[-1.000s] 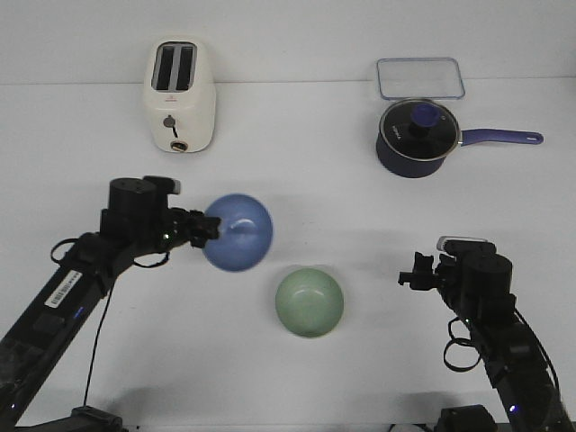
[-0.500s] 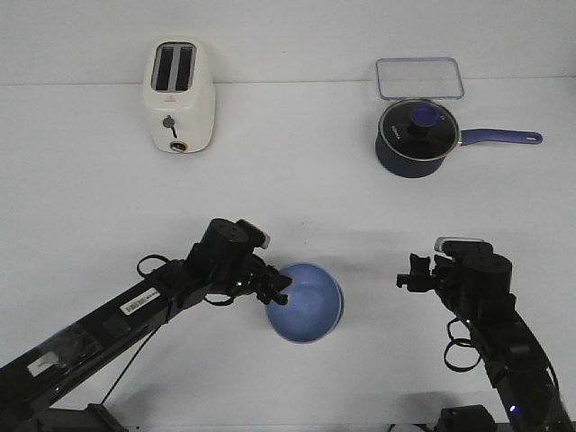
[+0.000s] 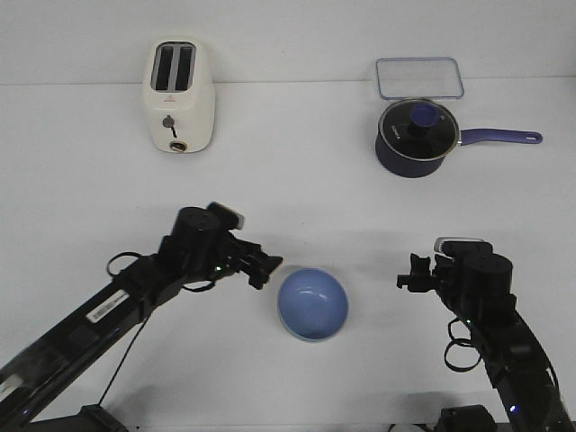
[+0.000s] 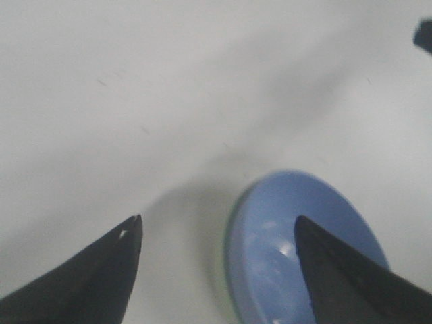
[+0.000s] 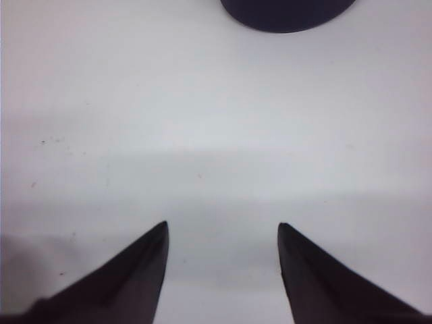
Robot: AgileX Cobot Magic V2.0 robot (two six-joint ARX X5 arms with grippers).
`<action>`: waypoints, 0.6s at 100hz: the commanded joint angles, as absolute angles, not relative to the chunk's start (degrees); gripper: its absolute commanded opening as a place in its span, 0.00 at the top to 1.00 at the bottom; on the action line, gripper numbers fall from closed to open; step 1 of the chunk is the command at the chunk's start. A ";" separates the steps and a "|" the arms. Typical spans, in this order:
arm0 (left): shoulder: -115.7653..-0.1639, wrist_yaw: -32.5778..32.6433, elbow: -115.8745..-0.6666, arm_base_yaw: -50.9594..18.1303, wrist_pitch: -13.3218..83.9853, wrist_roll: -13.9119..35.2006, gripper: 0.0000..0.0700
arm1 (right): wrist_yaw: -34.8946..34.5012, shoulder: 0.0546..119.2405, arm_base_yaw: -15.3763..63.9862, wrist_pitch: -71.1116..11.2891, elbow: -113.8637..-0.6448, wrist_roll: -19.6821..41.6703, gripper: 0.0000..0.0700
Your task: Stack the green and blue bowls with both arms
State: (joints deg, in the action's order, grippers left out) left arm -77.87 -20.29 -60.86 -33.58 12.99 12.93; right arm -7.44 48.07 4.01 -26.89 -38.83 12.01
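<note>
While the blue bowl [image 3: 312, 303] sits upright in the near middle of the white counter [image 3: 297, 198], it is nested inside the green bowl [image 4: 227, 266], of which only a thin pale-green edge shows beneath the blue rim in the left wrist view; from the front the green one is almost wholly hidden. The left tool [image 3: 263, 269] hangs just beside the stack on its left, close to the rim but not touching it, and its two dark fingers [image 4: 101, 270] stand wide apart with nothing between them. One finger lies over bare counter, the other in front of the blue bowl's inner face as the wrist camera sees it. The left arm [image 3: 117, 301] slants up from the near left corner toward the stack. The right tool [image 3: 410, 274] hovers well apart from the bowls on their right, pointing toward them; the right wrist view shows its fingers [image 5: 121, 280] spread open over bare counter, gripping nothing. At the far side of the counter stand a cream toaster [image 3: 178, 96] on the left and, on the right, a dark navy saucepan [image 3: 414, 137] with a glass lid and a long blue handle pointing right. Just behind the saucepan lies a clear rectangular lid [image 3: 419, 77], flat on the counter.
</note>
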 commanded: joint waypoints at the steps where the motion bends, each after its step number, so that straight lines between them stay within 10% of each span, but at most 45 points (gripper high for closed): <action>1: -74.59 -15.84 -62.43 -31.03 14.26 10.07 0.44 | -7.51 48.05 4.05 -25.98 -39.09 10.13 0.53; 8: -70.43 -8.91 -62.43 -27.31 16.56 7.20 0.64 | -7.60 47.42 4.05 -25.26 -39.09 10.04 0.61; 16: -65.93 0.80 -62.39 -23.27 19.20 4.49 1.00 | -7.70 45.89 4.05 -24.16 -39.07 10.00 0.93; 60: -30.26 6.13 -28.29 -6.72 -8.86 3.51 0.98 | -7.11 15.92 4.05 -3.38 -22.39 8.29 1.00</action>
